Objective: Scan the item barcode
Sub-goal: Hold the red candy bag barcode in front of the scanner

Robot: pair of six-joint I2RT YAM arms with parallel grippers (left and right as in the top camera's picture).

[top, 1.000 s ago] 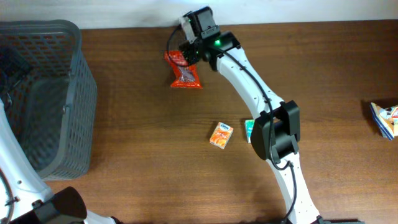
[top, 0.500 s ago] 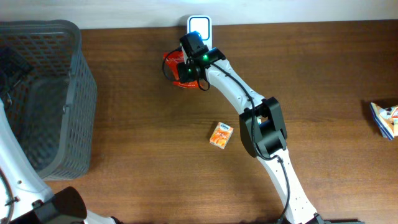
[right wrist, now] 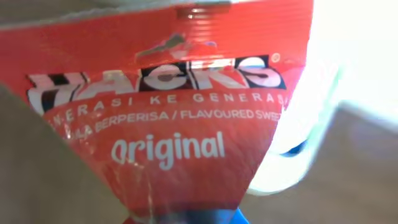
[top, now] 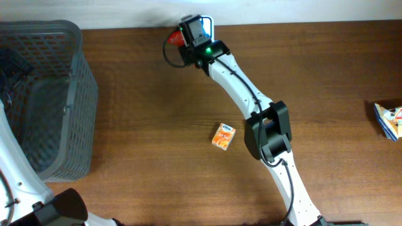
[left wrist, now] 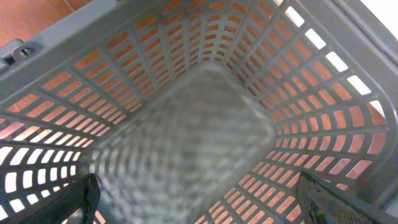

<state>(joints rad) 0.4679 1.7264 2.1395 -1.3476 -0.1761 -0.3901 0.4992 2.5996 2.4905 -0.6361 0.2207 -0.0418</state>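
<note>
I see the red sweet packet at the far edge of the counter, lifted in the right gripper just beside the white scanner. From overhead only a small red corner shows left of the gripper, so I cannot tell its long axis there. In the right wrist view the packet fills the picture, printed face toward the camera. The brand line and the word "Original" read upright, and the red panel narrows toward the bottom. I can find no barcode on the face I can see.

The right gripper is closed, pinching that packet. The scanner's bright glow sits just off the packet's right side in the wrist view.

The left gripper is spread wide over the inside of the grey basket. A dark fingertip shows in each lower corner, and nothing is held.

By my count there is one red packet, one scanner, one basket, one small orange box lying mid-counter, and one colourful pack cut off at the right edge.
</note>
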